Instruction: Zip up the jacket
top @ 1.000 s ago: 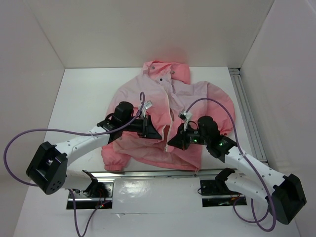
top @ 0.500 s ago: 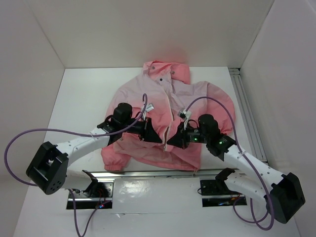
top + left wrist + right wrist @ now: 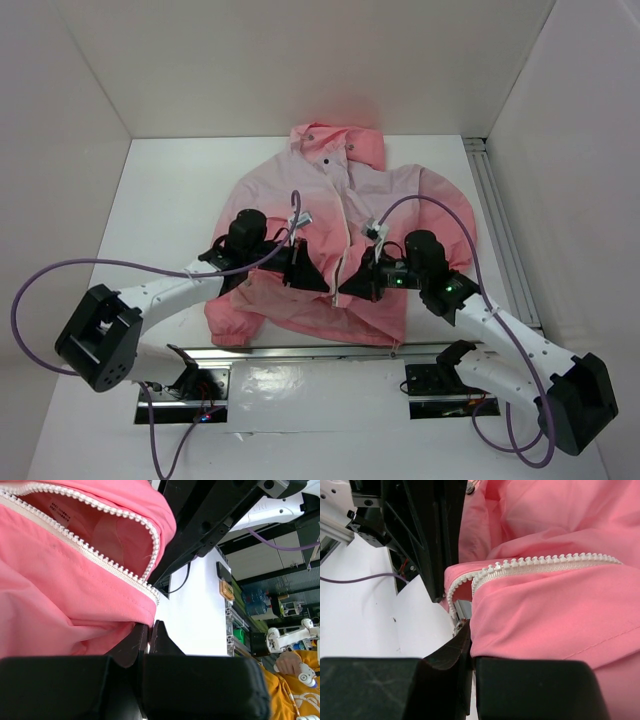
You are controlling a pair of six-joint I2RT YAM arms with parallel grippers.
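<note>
Top external view shows the jacket (image 3: pixel 400 195) lying flat on the table (image 3: pixel 170 190). The left gripper (image 3: pixel 322 283) and right gripper (image 3: pixel 345 290) each pinch 1 side of the hem. The 2 rows of zipper (image 3: pixel 545 561) teeth are apart, so I judge the zipping is not begun.

Top camera is looking down from above-behind onto the table (image 3: pixel 170 200). Wrist cameras are facing each other, close along their fingers (image 3: pixel 161 642), both viewing the jacket (image 3: pixel 395 195) zipper (image 3: pixel 545 561).

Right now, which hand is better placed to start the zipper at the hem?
Right, probably: the right hand, shut on the jacket, has a grey metal piece, likely the slider, at its fingertips. The left hand pinches only fabric beside zipper teeth.
</note>
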